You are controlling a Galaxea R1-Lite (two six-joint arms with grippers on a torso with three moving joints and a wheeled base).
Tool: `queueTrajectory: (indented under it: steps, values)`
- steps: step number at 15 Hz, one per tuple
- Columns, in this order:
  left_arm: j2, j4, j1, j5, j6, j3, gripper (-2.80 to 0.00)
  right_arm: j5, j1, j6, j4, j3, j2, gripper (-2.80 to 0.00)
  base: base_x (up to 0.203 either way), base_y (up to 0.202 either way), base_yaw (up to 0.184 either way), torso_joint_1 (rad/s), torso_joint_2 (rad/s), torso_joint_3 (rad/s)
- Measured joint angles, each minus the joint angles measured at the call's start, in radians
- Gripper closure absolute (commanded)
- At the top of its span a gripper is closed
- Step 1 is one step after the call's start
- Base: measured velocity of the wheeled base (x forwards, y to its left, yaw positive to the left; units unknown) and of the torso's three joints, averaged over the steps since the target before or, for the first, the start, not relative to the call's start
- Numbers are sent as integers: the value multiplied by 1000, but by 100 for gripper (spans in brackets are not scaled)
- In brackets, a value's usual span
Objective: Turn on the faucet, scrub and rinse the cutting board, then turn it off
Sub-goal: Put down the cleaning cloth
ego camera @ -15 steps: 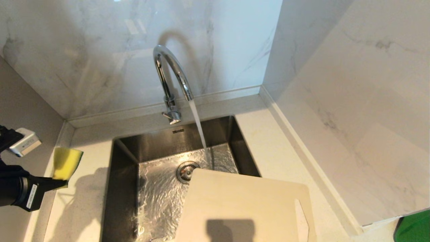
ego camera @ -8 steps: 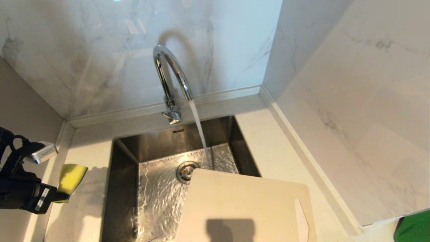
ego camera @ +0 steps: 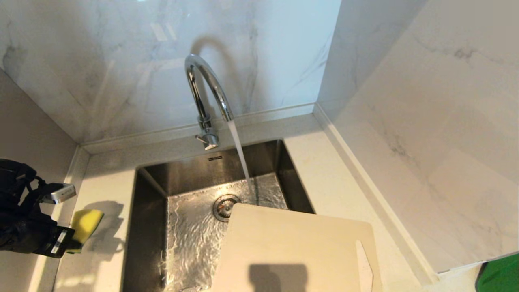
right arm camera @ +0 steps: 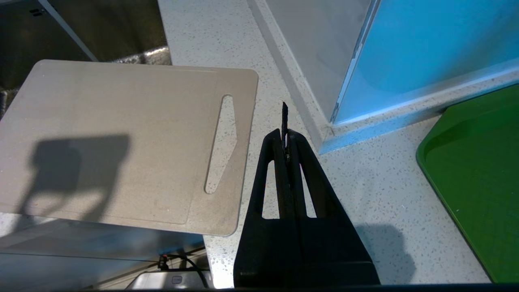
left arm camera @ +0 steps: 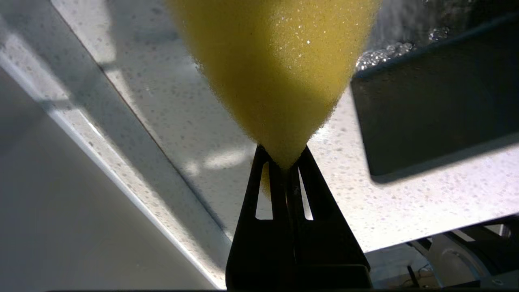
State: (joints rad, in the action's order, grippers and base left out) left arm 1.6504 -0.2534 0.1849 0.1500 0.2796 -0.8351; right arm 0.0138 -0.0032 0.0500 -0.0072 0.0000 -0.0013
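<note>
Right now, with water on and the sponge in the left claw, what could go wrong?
1. The sponge is pinched only at its edge by the left claw; scrubbing may pull it free.
2. The board overhangs the sink; pressing there may tip it in.
3. Faucet water misses the board.

Faucet (ego camera: pixel 206 97): tall chrome gooseneck, mounted upright on the counter strip behind the basin, at the foot of the marble wall. High arched spout curves forward and down over the basin. Small side lever sits low on the stem. A steady stream of water runs from the spout mouth into the basin, near the drain.

Cutting board (ego camera: pixel 292 247): large, flat, cream-white plastic rectangle with rounded corners. One elongated slot handle near its right-hand short edge. It lies across the basin's near right corner, its left part overhanging the basin, its handle end resting on the speckled counter. Upper face looks dry; the stream falls beyond its far edge.
</note>
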Motion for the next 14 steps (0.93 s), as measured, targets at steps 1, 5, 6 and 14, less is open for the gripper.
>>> queueTrajectory:
  steps: [1, 5, 6, 14]
  values:
    - [20, 1, 14, 0, 2, -8, 0, 0, 0, 0, 0, 0, 0, 0, 0, 0, 0, 0, 0, 0]
    - [112, 10, 57, -13, 6, -44, 0, 0, 0, 0, 0, 0, 0, 0, 0, 0, 0, 0, 0, 0]
    - [135, 11, 61, -26, 6, -56, 0, 0, 0, 0, 0, 0, 0, 0, 0, 0, 0, 0, 0, 0]
    - [246, 25, 75, -37, 6, -101, -280, 0, 0, 0, 0, 0, 0, 0, 0, 0, 0, 0, 0, 0]
